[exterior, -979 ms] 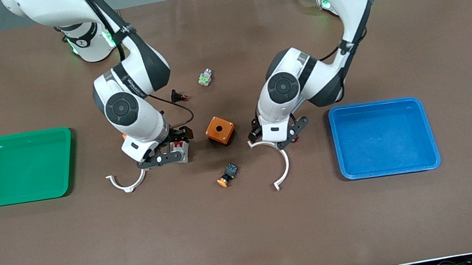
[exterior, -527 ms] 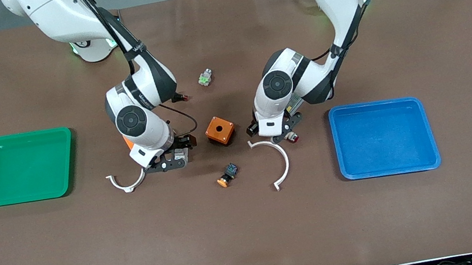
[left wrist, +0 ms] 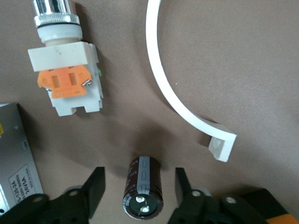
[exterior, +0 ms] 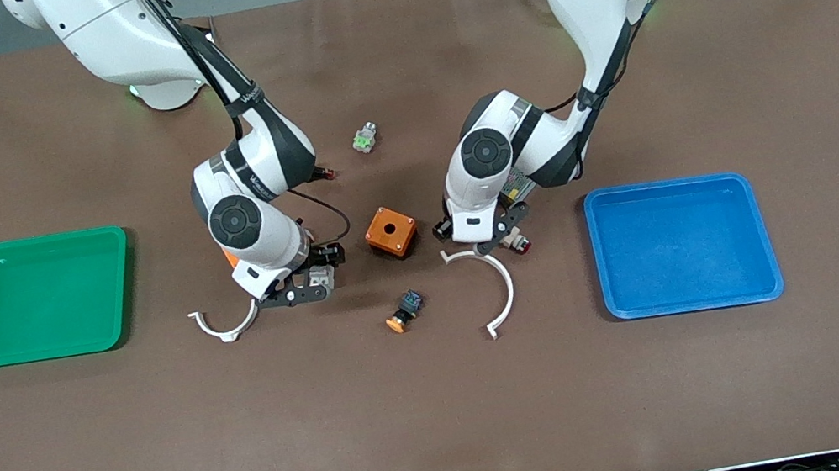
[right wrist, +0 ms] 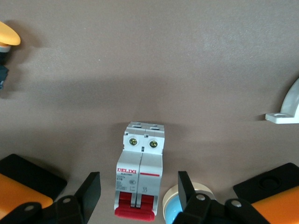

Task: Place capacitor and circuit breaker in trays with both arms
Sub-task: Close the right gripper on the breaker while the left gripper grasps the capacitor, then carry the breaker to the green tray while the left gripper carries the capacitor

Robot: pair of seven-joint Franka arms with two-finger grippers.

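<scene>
open grippers (left wrist: 138, 186) (right wrist: 139, 191) seemingly straddling parts

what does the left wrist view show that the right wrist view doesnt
Only the left wrist view: the capacitor lying between the open left pincer fingers, a white-and-orange push-button, and a long white curved clip.

Only the right wrist view: the circuit breaker between the open right pincer fingers, and a yellow button cap.

Both: brown table mat and a part centred between open fingers.
</scene>
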